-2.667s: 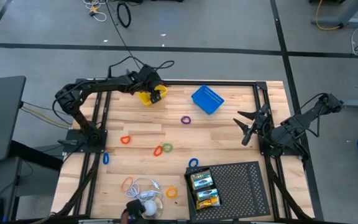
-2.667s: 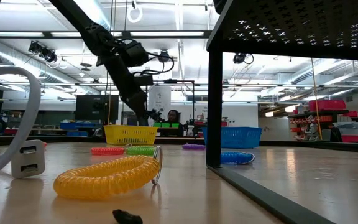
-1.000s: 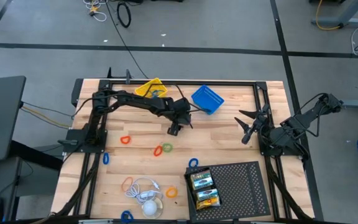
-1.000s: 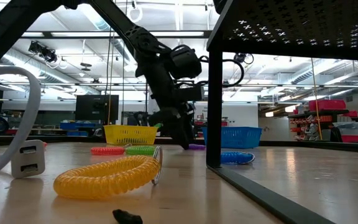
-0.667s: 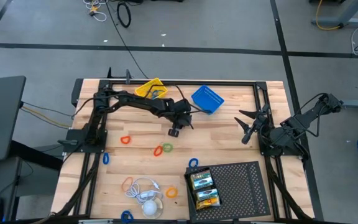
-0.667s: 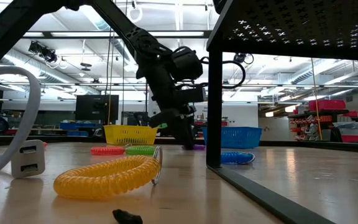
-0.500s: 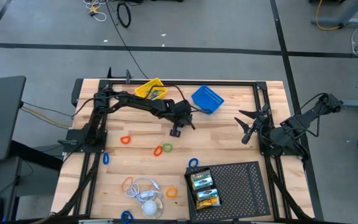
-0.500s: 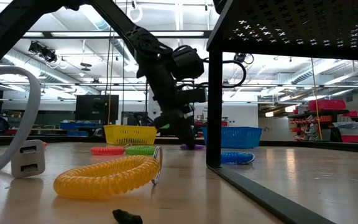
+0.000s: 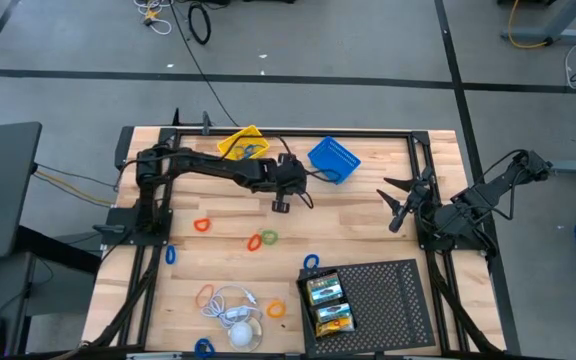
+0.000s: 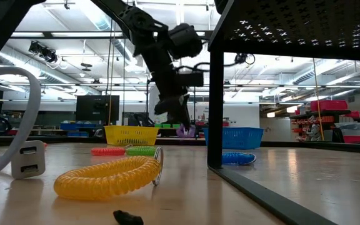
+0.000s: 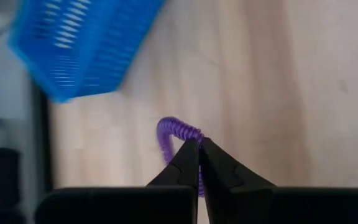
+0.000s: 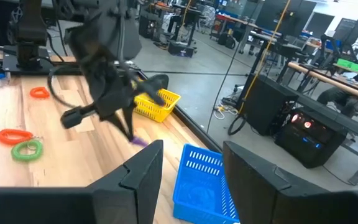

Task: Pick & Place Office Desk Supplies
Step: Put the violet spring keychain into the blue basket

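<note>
A: Starting nearest, what is lying on the table?

B: At the near edge of the table, a yellow coil (image 10: pixel 108 177) is lying at about seven o'clock of the table's middle. Two crayon boxes (image 9: pixel 328 305) are sitting on the black tray (image 9: pixel 388 300) at about five o'clock. Orange loops (image 9: pixel 202 225) and a green loop (image 9: pixel 269 237) are resting further in, around eight o'clock, untouched.

A: And which piece is being handled?

B: The purple coil (image 11: pixel 174 135) is being handled. It is being pinched by the left gripper (image 11: pixel 199 149), whose fingers are pressed fully together on one side of the ring. In the low view the purple coil is being carried clear of the wood, just below the fingertips, near the table's middle.

A: So which step is being carried out?

B: The picking appears to be finished; the carrying is judged to be under way.

A: What is being called for next?

B: A swing toward a basket is probably being called for. The blue basket (image 9: pixel 333 160) is standing at about one o'clock of the held coil, close by; the yellow basket (image 9: pixel 243 146) at about eleven o'clock. Which one is meant cannot be told. The thin grip is being trusted, so a steady move and a release over the basket's opening are being advised.

A: And the other arm?

B: The right gripper (image 9: pixel 405 204) is being kept waiting at three o'clock, its fingers spread and nothing held.
</note>
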### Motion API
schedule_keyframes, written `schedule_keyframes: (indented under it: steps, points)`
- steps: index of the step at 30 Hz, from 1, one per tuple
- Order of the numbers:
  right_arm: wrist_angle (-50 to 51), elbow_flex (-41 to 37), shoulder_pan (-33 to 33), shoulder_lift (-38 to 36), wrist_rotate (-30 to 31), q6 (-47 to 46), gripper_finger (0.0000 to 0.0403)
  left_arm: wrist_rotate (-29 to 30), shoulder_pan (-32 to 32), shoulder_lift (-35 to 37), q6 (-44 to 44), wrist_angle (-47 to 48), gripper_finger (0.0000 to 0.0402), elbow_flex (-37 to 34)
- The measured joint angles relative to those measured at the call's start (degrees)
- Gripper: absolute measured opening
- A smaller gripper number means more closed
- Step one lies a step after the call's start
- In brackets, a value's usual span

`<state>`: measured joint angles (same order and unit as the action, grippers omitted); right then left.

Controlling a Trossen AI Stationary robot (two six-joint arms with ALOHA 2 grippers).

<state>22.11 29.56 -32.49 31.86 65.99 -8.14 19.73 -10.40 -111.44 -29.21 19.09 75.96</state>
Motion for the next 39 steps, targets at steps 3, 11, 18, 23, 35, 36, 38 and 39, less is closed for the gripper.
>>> schedule_keyframes:
  steps: [3, 11, 18, 23, 35, 36, 38, 39]
  points:
    - [0.0, 0.0, 0.0, 0.0, -0.3, 0.0, 0.0176, 2.9, 0.3, 1.6, -1.7, -0.6, 0.0003, 0.0]
    - [0.0, 0.0, 0.0, 0.0, -0.5, 0.0, 0.0176, 2.7, 1.0, 3.6, -11.3, -11.0, 0.0003, 0.1]
    - [0.0, 0.0, 0.0, 0.0, -0.9, 0.0, 0.0176, -4.1, -2.2, 3.6, -18.8, -18.7, 0.0003, 0.1]
    - [0.0, 0.0, 0.0, 0.0, -1.5, 0.0, 0.0176, -12.0, -6.1, 3.6, -20.3, -20.2, 0.0002, 0.1]
    - [-0.2, 0.0, 0.0, 0.0, -1.8, 0.0, 0.0176, -28.9, -10.0, 1.8, -21.7, -27.0, 0.0002, 0.1]
    - [-0.4, 0.0, 0.0, 0.0, -1.8, 0.0, 0.0176, -28.8, -10.1, 1.3, -21.7, -27.5, 0.0002, 0.1]
    - [-0.5, 0.0, 0.0, 0.0, -1.8, 0.0, 0.0176, -28.9, -10.3, 0.5, -21.7, -28.0, 0.0003, 0.1]
    - [-0.6, 0.0, 0.0, 0.0, -1.8, 0.0, 0.0176, -29.1, -10.3, -0.1, -21.7, -28.0, 0.0004, 0.1]
